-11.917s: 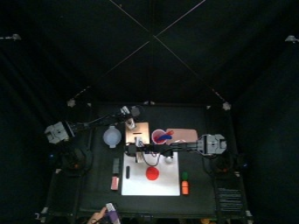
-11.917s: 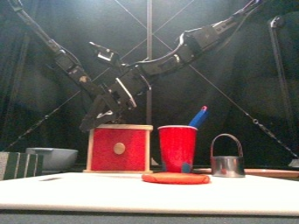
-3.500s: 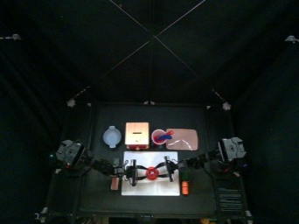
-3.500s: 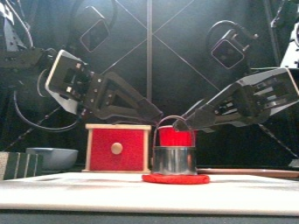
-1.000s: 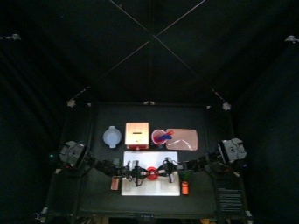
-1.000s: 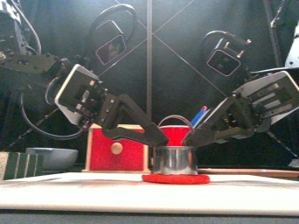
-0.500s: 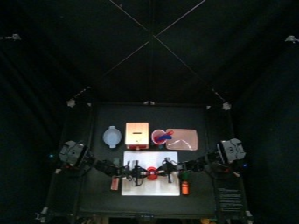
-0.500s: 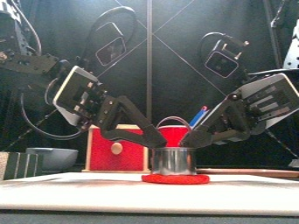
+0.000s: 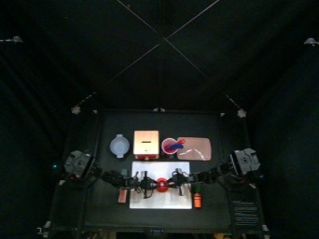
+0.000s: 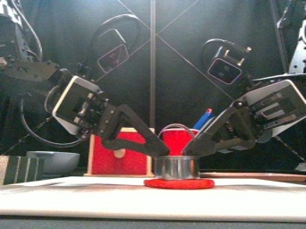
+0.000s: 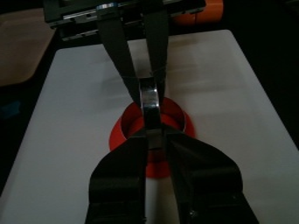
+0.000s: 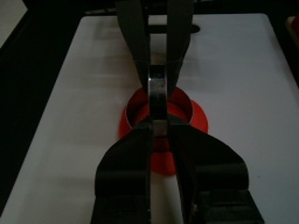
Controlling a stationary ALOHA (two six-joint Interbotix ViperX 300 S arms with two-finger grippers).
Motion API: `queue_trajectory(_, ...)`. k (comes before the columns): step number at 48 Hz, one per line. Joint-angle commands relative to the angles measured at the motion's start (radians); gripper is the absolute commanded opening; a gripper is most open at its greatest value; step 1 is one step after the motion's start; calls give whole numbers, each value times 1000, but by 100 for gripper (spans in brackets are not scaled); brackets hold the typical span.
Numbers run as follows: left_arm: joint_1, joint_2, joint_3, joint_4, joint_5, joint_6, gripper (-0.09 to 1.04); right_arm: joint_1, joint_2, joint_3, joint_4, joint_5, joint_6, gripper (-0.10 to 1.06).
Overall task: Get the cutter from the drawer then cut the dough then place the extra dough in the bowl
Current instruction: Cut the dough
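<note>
Up front on the white board [image 10: 72, 192], the dough [image 10: 180, 183] lies flat with the cutter [image 10: 177, 166] standing on its middle. The left gripper [image 10: 152, 157] and right gripper [image 10: 201, 150] each look clenched on the cutter's handle from opposite sides. I'd press straight down with even force from both arms so it bites all round, no tilting or sliding. Further back are the wooden box [image 10: 120, 152], the red cup [image 10: 182, 137] and, off left, the bowl [image 10: 54, 161] for the scraps.
</note>
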Motion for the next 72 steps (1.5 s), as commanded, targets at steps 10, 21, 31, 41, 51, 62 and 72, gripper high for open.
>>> queue_trajectory(10, 14, 34, 2, -2, 64, -26, 54, 0, 60, 2, 28, 31, 6, 47)
queue_trajectory(21, 12, 20, -6, -2, 69, -23, 54, -2, 41, -15, 29, 64, 5, 47)
queue_trajectory(31, 12, -14, -12, 6, 69, -12, 56, -2, 17, -64, 43, 186, 6, 48)
queue_trajectory(41, 15, -41, -17, 43, 80, -12, 65, 3, -8, -83, 83, 199, -5, 57)
queue_trajectory(51, 15, -74, -17, 43, 80, -12, 81, 5, -78, -66, 94, 210, 0, 78)
queue_trajectory(62, 9, -133, 5, 49, 84, -9, 85, 6, -149, -63, 97, 232, 6, 79)
queue_trajectory(72, 6, -218, 34, 83, 83, 6, 85, 0, -183, -109, 117, 342, 6, 80)
